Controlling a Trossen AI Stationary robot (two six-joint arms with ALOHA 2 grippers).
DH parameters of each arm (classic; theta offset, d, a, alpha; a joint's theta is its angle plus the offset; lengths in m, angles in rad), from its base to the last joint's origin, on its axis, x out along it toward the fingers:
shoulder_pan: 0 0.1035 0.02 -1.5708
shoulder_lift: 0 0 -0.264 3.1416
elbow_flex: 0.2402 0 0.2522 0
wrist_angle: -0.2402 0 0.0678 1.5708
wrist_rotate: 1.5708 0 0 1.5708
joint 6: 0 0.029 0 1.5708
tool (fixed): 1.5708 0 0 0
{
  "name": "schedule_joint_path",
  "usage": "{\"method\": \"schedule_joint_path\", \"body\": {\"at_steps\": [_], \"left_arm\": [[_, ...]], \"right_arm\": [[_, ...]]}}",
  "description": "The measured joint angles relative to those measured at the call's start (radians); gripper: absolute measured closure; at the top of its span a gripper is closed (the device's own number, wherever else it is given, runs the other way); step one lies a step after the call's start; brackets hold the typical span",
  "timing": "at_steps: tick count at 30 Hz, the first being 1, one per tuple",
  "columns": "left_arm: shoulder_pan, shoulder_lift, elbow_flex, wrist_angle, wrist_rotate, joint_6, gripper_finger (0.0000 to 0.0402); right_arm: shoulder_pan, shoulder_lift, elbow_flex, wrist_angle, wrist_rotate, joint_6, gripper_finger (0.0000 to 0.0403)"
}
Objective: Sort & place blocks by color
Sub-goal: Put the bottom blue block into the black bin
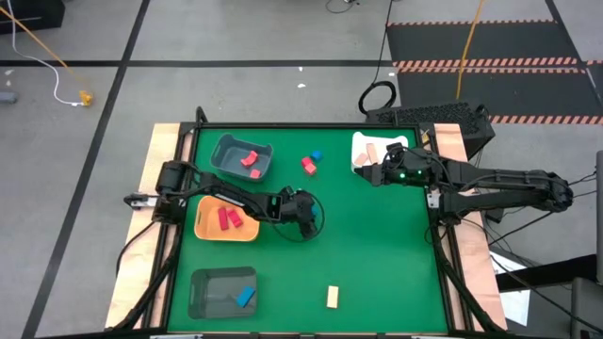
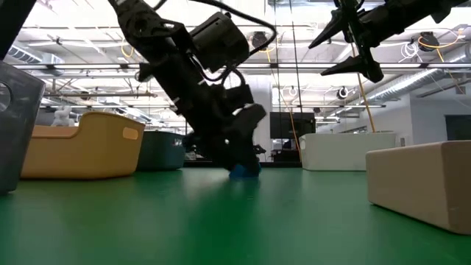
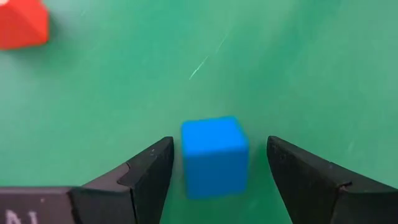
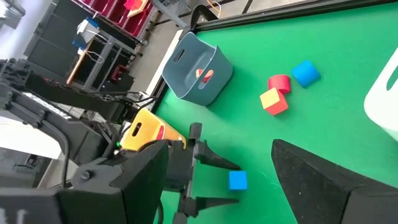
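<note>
A small blue block (image 3: 214,158) rests on the green table between the open fingers of my left gripper (image 3: 219,143), which is low over the table's middle (image 1: 306,217); a finger stands on either side with a gap to each. The low view shows the block (image 2: 244,171) under that gripper (image 2: 237,156). My right gripper (image 1: 364,172) hangs open, high above the table (image 2: 321,57), beside the white tray (image 1: 363,141), which holds two tan blocks (image 1: 373,151). Loose on the table are two red blocks (image 1: 308,166), a blue block (image 1: 317,154) and a tan block (image 1: 333,297).
A grey tray (image 1: 226,149) near the far edge holds red blocks. An orange tray (image 1: 203,226) by the left arm holds red blocks. A grey tray (image 1: 203,294) at the near left holds a blue block (image 1: 246,297). The green surface between the arms and toward the near right is open.
</note>
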Motion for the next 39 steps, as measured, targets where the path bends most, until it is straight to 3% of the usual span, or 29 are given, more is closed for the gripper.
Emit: {"method": "schedule_joint_path", "body": {"at_steps": [10, 18, 28, 32, 39], "left_arm": [[-0.001, 0.022, 0.002, 0.018, -0.024, -0.066, 0.0161], [0.0, 0.023, 0.001, 0.01, -0.012, -0.004, 0.0267], [-0.006, 0.007, -0.004, 0.154, 0.057, 0.028, 0.0266], [-0.01, -0.041, -0.001, 0.226, 0.062, 0.053, 0.0266], [-0.024, -0.152, -0.001, 0.212, 0.085, 0.102, 0.0266]], "right_arm": [[0.0, 0.0, 0.0, 0.0, 0.0, 0.0, 0.0124], [0.0, 0.0, 0.0, 0.0, 0.0, 0.0, 0.0124], [0.0, 0.0, 0.0, 0.001, 0.0, 0.0, 0.0124], [0.0, 0.001, 0.0, 0.001, 0.0, 0.0, 0.0124], [0.0, 0.0, 0.0, 0.0, 0.0, 0.0, 0.0124]]}}
